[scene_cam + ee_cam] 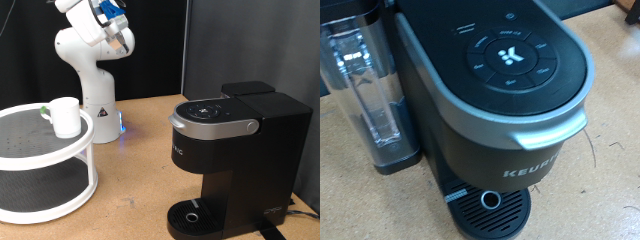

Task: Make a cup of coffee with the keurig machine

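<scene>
Below raised arm: keurig machine (235, 160) | cup (66, 116) on rack (45, 165); fingers unseen

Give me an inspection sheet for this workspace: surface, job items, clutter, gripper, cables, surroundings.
Surface: brown table, bare between the stand and the machine.
Job's things: white cup upright on the top tier of a round white two-tier stand, at the exterior view's left. Keurig machine at the right, lid closed, drip base with nothing on it, water tank at its side.
Clutter: nothing seen.
Gripper: gripper raised near the exterior view's top, apart from cup and machine; the wrist view looks down on the button panel.
Cables: thin dark cord on the table beside the machine.
Surroundings: black backdrop behind the table.
</scene>
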`<control>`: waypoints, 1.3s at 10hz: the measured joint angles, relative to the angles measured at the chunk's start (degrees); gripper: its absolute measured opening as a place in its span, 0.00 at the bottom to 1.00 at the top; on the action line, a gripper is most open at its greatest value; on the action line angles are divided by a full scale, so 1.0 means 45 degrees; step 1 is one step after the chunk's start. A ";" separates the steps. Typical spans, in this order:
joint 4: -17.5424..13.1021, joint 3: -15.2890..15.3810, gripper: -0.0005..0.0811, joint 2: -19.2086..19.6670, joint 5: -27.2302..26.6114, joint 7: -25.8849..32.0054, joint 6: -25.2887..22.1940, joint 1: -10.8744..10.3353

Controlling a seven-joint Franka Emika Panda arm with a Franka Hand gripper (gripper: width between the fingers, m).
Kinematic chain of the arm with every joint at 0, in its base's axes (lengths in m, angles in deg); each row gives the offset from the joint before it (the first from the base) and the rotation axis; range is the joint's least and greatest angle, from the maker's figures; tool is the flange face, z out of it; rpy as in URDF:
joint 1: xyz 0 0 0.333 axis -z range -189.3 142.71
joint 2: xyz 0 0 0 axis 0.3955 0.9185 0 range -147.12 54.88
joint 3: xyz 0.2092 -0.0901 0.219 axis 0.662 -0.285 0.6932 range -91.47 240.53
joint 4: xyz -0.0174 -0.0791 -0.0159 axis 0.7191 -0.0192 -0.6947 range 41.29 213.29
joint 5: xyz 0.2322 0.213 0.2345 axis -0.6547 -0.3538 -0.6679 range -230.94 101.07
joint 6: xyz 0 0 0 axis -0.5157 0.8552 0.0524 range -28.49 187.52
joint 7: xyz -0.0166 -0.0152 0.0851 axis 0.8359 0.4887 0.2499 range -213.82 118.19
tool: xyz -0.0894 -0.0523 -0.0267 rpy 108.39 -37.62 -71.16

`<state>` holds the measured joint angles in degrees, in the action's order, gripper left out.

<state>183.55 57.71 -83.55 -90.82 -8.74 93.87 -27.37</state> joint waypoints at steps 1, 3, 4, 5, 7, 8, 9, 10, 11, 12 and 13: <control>0.0000 -0.0001 0.01 -0.0037 0.0033 0.0043 -0.0052 0.0031; 0.0001 -0.0001 0.01 -0.0046 0.0045 0.0047 -0.0053 0.0031; 0.0002 -0.0040 0.01 -0.0047 0.0037 0.0062 -0.0090 0.0030; 0.0003 -0.0206 0.01 -0.0091 0.0038 0.0193 -0.0457 0.0033; 0.0003 -0.0780 0.01 -0.0380 0.0215 0.0865 -0.1640 0.0113; 0.0001 -0.1055 0.01 -0.0595 0.0460 0.1158 -0.2272 0.0228; 0.0000 -0.1281 0.01 -0.0842 0.0743 0.1341 -0.2870 0.0388; -0.0008 -0.1474 0.01 -0.1104 0.1002 0.1536 -0.3378 0.0543; -0.0023 -0.1679 0.01 -0.1374 0.1279 0.1764 -0.3868 0.0700; -0.0022 -0.1838 0.01 -0.1645 0.1538 0.1928 -0.4179 0.0847; 0.0003 -0.1883 0.01 -0.1879 0.1706 0.1955 -0.4253 0.1016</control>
<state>183.56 49.24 -92.01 -83.14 0.05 74.73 -22.80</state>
